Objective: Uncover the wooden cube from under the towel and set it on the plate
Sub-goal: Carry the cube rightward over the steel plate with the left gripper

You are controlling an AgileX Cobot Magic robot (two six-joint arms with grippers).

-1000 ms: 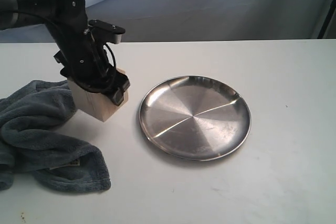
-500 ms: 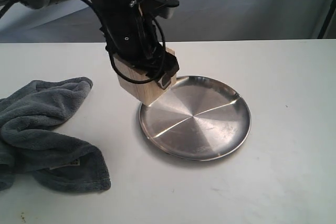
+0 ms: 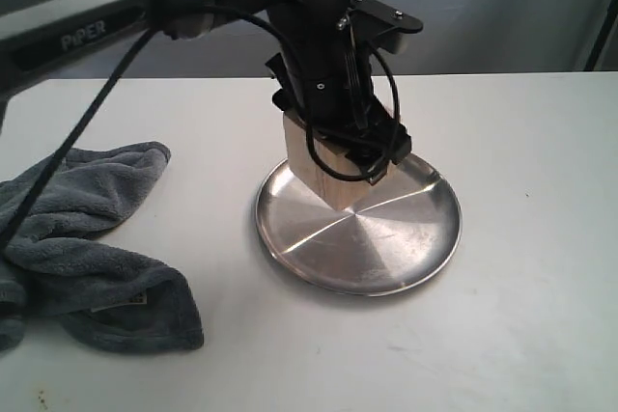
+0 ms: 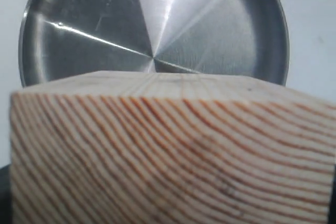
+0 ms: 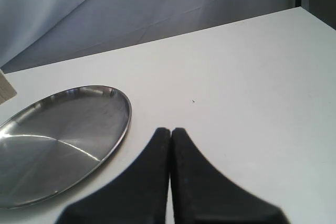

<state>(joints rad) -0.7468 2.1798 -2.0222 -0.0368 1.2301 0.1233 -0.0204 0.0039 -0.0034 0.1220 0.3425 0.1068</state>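
The light tan wooden cube point(image 3: 323, 169) hangs tilted over the far left part of the shiny steel plate point(image 3: 406, 238), held by my left gripper point(image 3: 350, 156), which is shut on it. From the left wrist the cube point(image 4: 168, 156) fills the near half of the picture, with the plate point(image 4: 105, 35) beyond it. The blue-grey towel point(image 3: 87, 248) lies crumpled at the left of the table. My right gripper point(image 5: 170, 132) is shut on nothing, low over the bare table beside the plate point(image 5: 58, 140); it does not show in the exterior view.
A white tabletop point(image 3: 521, 142) stretches around the plate. A grey backdrop cloth point(image 3: 483, 7) hangs behind the table's far edge. The left arm's black cable point(image 3: 87, 127) slants down over the towel.
My left gripper has carried the cube to the right, from beside the towel to over the plate's left part. The towel and plate have stayed put.
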